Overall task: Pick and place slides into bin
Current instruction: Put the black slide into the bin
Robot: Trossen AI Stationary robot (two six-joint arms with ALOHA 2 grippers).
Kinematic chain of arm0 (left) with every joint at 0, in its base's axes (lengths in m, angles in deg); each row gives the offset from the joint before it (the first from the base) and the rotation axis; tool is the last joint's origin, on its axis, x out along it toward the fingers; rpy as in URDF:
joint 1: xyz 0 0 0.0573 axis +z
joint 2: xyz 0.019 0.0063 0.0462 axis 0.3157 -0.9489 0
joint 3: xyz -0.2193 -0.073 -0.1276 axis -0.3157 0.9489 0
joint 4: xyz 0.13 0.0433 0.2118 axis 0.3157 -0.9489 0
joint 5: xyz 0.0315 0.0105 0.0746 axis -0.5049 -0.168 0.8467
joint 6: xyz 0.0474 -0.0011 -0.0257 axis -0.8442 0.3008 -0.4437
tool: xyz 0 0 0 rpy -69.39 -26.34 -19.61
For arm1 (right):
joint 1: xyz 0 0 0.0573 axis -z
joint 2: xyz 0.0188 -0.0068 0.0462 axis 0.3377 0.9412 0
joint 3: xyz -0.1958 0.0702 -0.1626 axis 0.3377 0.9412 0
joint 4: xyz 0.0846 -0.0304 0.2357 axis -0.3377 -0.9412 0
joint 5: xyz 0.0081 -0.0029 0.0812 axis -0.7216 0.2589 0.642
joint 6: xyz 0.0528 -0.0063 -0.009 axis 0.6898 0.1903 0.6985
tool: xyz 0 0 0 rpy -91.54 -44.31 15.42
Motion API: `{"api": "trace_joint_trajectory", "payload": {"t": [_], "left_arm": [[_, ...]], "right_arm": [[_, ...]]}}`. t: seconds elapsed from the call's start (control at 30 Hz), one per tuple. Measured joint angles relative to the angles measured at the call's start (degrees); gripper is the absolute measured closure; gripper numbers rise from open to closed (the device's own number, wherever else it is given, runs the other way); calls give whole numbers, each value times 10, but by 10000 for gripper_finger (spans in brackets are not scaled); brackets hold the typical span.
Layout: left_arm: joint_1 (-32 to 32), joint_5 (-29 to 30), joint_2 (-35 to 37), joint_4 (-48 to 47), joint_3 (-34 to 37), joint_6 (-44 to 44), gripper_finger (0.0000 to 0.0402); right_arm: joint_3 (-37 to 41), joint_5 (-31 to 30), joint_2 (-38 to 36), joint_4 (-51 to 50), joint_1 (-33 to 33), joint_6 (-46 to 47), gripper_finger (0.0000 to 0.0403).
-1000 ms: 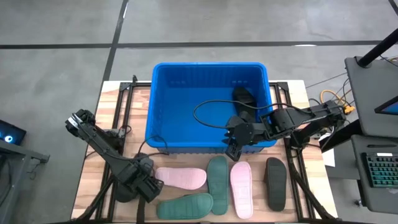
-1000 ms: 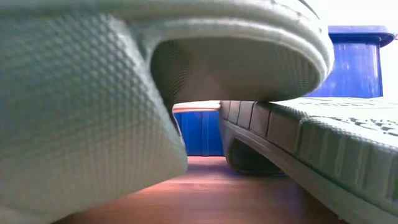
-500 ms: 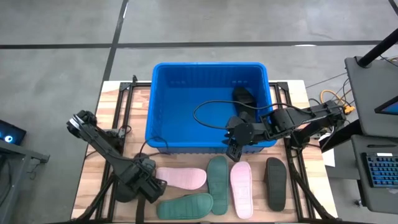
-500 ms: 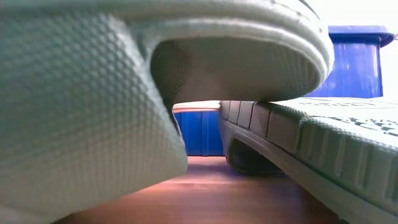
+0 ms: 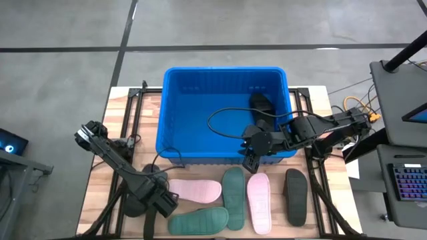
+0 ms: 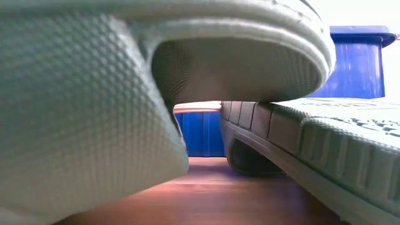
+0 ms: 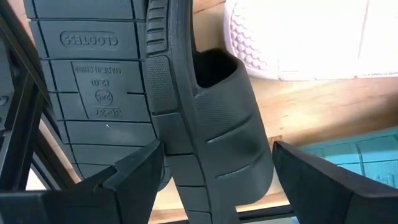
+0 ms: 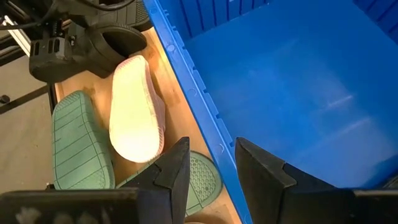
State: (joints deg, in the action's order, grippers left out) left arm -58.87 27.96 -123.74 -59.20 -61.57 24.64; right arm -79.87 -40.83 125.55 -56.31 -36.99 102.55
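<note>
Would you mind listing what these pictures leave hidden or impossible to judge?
- Low view: two green slides sit against the lens and block nearly everything; only slivers of the bin show.
- High view: the left gripper covers a dark slide, so how that slide lies is unclear.
- High view: a black slide in the bin is partly hidden by the right arm.
- Right wrist view: the bin's far end is cut off.

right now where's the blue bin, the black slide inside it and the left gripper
blue bin [image 5: 175,152]: high view, on the table.
black slide [image 5: 261,105]: high view, on its strap, by the bin's right wall.
left gripper [image 5: 162,202]: high view, between its open fingertips, beside a pink slide.
</note>
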Motion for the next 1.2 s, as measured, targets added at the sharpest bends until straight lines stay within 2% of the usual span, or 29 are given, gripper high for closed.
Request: {"api": "trace_joint_trajectory", "payload": {"t": [0.2, 0.63, 0.73, 0.8, 0.9, 1.2], "left_arm": [[0, -4, 0, -5, 2, -12, 150], [0, 3, 0, -1, 7, -15, 321], [0, 4, 1, 1, 6, -15, 342], [0, 4, 2, 4, 6, -15, 343], [0, 0, 3, 8, 6, -14, 325], [0, -13, 36, 24, -16, -11, 218]], "right_arm": [[0, 0, 0, 5, 0, 0, 285], [0, 0, 0, 6, 0, 0, 285], [0, 0, 0, 6, 0, 0, 285], [0, 0, 0, 6, 0, 0, 285], [0, 0, 0, 6, -1, 0, 285], [1, 0, 0, 6, -10, -8, 285]]}}
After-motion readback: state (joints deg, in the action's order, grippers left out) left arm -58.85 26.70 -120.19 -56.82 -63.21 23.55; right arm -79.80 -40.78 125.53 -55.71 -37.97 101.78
